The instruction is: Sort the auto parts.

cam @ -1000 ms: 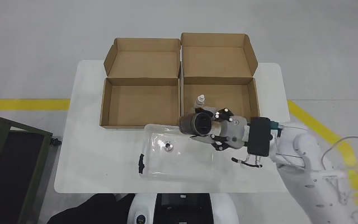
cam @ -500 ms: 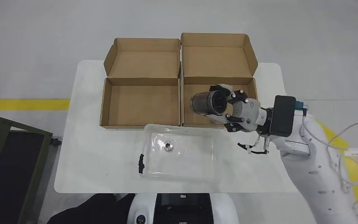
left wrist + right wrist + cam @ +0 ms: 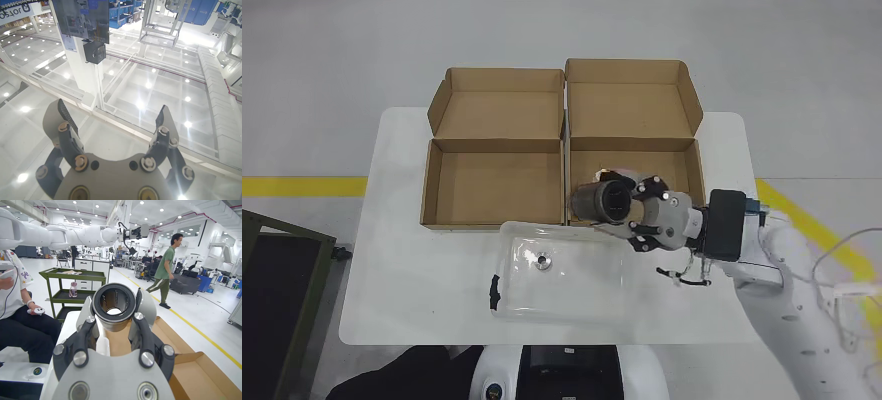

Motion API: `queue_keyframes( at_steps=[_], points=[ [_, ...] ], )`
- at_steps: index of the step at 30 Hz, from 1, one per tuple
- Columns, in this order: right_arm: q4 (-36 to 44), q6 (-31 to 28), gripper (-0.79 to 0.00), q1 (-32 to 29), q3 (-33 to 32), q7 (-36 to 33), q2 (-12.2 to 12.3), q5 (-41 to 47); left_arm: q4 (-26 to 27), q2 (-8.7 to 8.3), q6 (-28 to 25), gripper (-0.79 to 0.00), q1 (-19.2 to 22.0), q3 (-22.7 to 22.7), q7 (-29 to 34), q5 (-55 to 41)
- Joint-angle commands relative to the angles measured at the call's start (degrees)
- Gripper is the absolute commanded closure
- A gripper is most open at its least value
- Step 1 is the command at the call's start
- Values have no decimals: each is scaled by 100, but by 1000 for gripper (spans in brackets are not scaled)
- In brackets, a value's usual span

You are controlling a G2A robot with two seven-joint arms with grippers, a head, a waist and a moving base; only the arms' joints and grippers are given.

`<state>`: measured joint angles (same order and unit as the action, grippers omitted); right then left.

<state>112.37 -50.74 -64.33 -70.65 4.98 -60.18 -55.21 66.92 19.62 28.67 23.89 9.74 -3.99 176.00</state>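
- right gripper (image 3: 616, 205) is clamped on a dark cylindrical bearing (image 3: 597, 203), one finger on each side of the barrel
- the bearing is up off the table, lying sideways, with its open end facing back toward the gripper
- from the top view it sits over the near-left corner of the right cardboard box (image 3: 670, 178), right by the wall shared with the left cardboard box (image 3: 492, 188)
- in the right wrist view you can look straight down the hollow bore, with brown cardboard below and past the fingers
- both boxes sit side by side at the far half of the white table (image 3: 407, 280), flaps folded back; the left one's floor looks bare
- a clear plastic tray (image 3: 582, 295) sits just in front of the boxes, with a small round metal part (image 3: 542, 260) inside it towards its left end
- left gripper (image 3: 111, 104) is spread wide with nothing between the toothed pads, and it's pointing up at the ceiling lights
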Motion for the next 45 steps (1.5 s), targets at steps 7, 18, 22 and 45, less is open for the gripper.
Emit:
queue_keyframes(
  at_steps=[7, 18, 22, 45],
  points=[
    [177, 281, 0, -14, 569, -566, -62, -556, 0, 0, 0, -785, 0, 0, 0, 0],
    [-450, 913, 0, 622, 1497, -1134, -279, -909, 0, 0, 0, -785, 0, 0, 0, 0],
    [-754, 1220, 0, 965, 1792, -1306, -388, -1092, 0, 0, 0, -785, 0, 0, 0, 0],
    [-3012, 2298, 0, 2708, 3401, -2215, -1281, -938, 0, 0, 0, -785, 0, 0, 0, 0]
  ],
)
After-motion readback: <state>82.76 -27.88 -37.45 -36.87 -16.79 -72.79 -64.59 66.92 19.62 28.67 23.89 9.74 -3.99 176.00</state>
